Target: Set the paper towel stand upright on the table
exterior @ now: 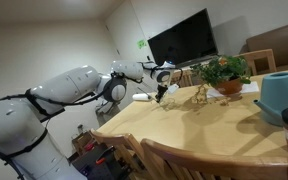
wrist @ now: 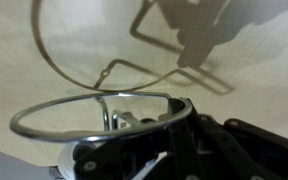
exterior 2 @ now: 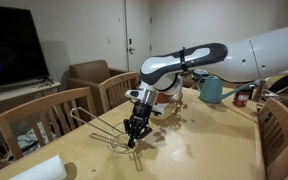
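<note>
Tan table (exterior 2: 209,150): fingers (exterior 2: 135,131) pinch one paper towel stand (exterior 2: 101,131)

- The paper towel stand (exterior 2: 102,131) is thin silver metal wire.
- Its ring (wrist: 89,106) looks smooth and shiny in the wrist view.
- The table (exterior 2: 199,150) is light wood with a smooth top and a soft shine.
- The gripper (exterior 2: 134,141) is black and dull. It could be plastic or metal; I cannot tell which.
- The robot arm (exterior: 69,88) has a white shell, smooth and glossy like plastic.
- The chairs (exterior 2: 54,112) are pale wood.
- The TV screen (exterior: 181,40) is black and glossy.
- The teal jug (exterior: 281,95) looks matt.
</note>
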`<state>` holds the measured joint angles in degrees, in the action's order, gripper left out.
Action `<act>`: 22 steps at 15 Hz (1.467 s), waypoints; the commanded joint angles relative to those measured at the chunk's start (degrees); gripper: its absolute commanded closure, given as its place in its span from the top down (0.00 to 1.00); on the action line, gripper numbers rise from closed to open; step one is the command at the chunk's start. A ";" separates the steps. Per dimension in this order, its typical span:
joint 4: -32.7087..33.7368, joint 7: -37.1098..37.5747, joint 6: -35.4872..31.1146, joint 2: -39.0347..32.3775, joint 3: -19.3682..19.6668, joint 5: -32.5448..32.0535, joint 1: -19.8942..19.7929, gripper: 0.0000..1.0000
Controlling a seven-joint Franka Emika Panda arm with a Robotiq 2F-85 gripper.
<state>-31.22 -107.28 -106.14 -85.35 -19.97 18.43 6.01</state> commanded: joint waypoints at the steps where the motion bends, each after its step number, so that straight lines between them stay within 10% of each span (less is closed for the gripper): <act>1: -0.54 2.34 1.90 -0.01 1.66 0.42 -0.15 0.38; 9: -0.34 3.68 2.32 -0.01 2.55 -0.07 0.00 0.98; 22: 2.44 5.22 0.19 0.29 5.39 -5.17 3.73 1.00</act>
<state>-28.97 -102.05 -106.17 -85.05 -14.44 13.32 9.79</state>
